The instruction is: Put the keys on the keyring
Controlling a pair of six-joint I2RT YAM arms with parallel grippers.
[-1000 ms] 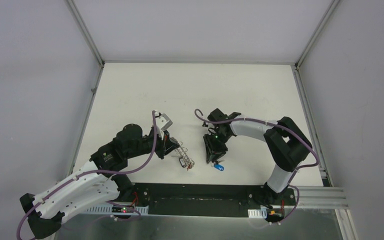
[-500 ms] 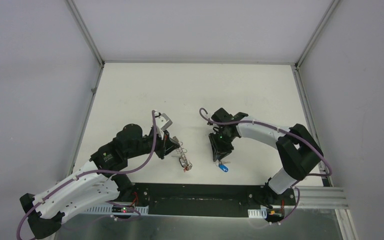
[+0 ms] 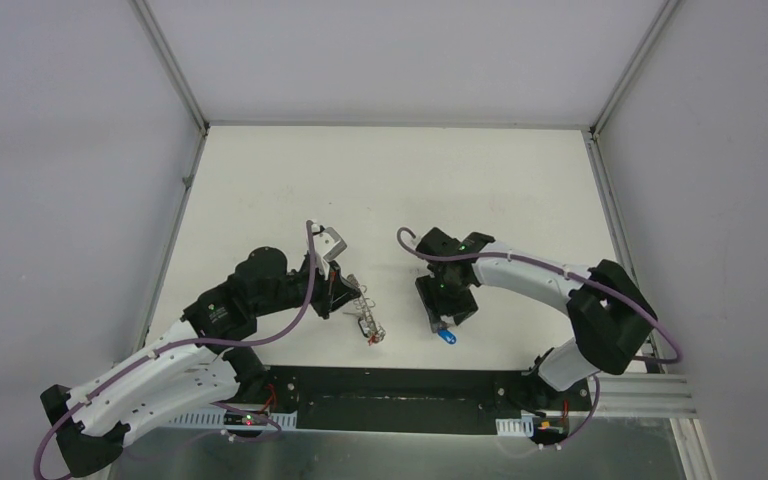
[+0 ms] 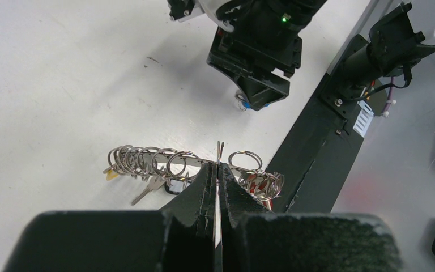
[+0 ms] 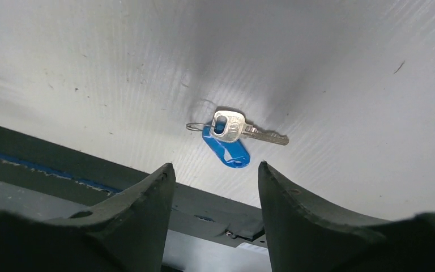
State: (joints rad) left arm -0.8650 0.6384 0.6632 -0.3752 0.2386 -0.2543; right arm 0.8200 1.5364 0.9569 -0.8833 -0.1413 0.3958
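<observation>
Since a second ago the right arm's elbow has swung out to the right, and the right gripper (image 3: 443,318) has shifted slightly to the right, above the blue-tagged key (image 3: 446,337). That key (image 5: 235,133) lies flat on the white table (image 3: 380,180). The right gripper's (image 5: 214,166) fingers are spread on either side of it and do not touch it. The left gripper (image 4: 218,170) has its fingers pressed together, pinching a thin metal strip of the keyring (image 4: 175,164), a row of wire rings held well above the table. A yellow tag (image 4: 110,174) shows at one end of the row and a red tag (image 4: 255,184) at the other, and a silver key (image 4: 146,191) hangs beneath the rings.
</observation>
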